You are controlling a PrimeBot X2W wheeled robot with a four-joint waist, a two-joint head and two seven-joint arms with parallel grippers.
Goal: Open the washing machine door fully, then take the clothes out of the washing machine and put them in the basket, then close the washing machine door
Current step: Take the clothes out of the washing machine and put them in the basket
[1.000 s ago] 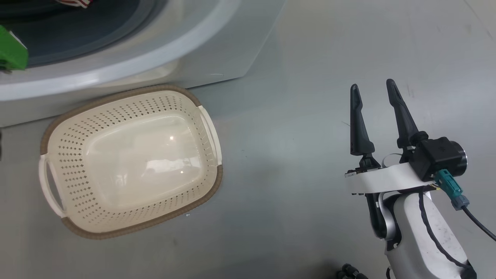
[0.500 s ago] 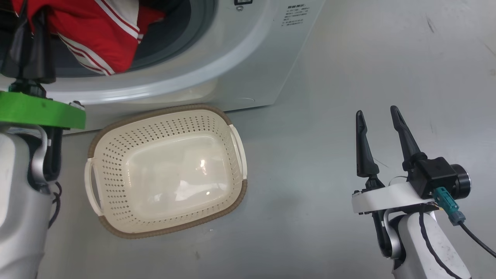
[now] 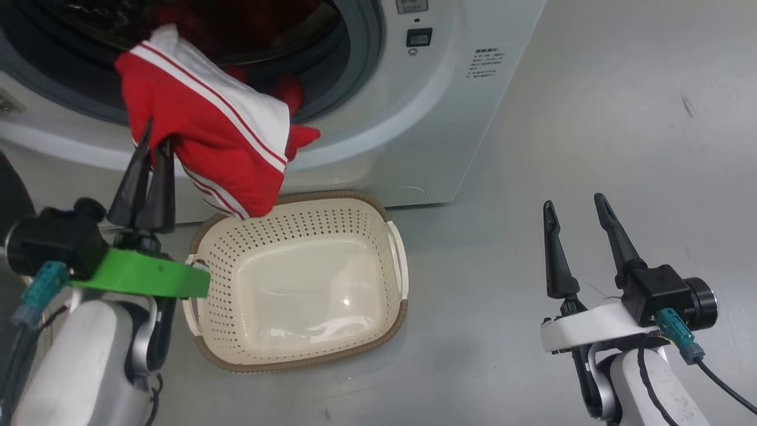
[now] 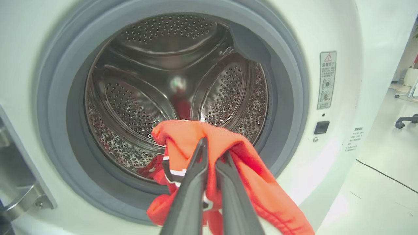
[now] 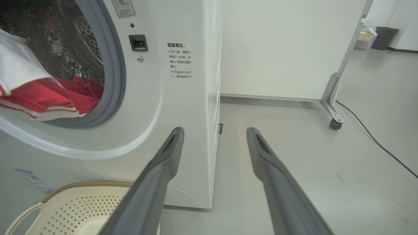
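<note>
My left gripper [image 3: 158, 139] is shut on a red garment with white stripes [image 3: 219, 136], which hangs from the washing machine's [image 3: 414, 118] opening down to the far rim of the basket [image 3: 331, 222]. The left wrist view shows the fingers pinching the clothes [image 4: 258, 182] before the steel drum [image 4: 137, 98]. More red clothes [image 5: 81, 88] lie inside the drum. My right gripper [image 3: 573, 201] stands open and empty over the floor, right of the basket. The washing machine door stands open, partly in view at the left edge; the opening is uncovered.
Bare grey floor [image 3: 473, 266] spreads right of the empty basket. A metal hinge bracket [image 4: 19, 195] sits left of the opening. A wheeled partition leg [image 5: 333, 114] and a black cable [image 5: 375, 140] lie beyond the machine's right side.
The head camera has tilted up, bringing the drum opening into view. My left gripper has drawn the red garment out of the opening toward the basket. The right gripper stays open.
</note>
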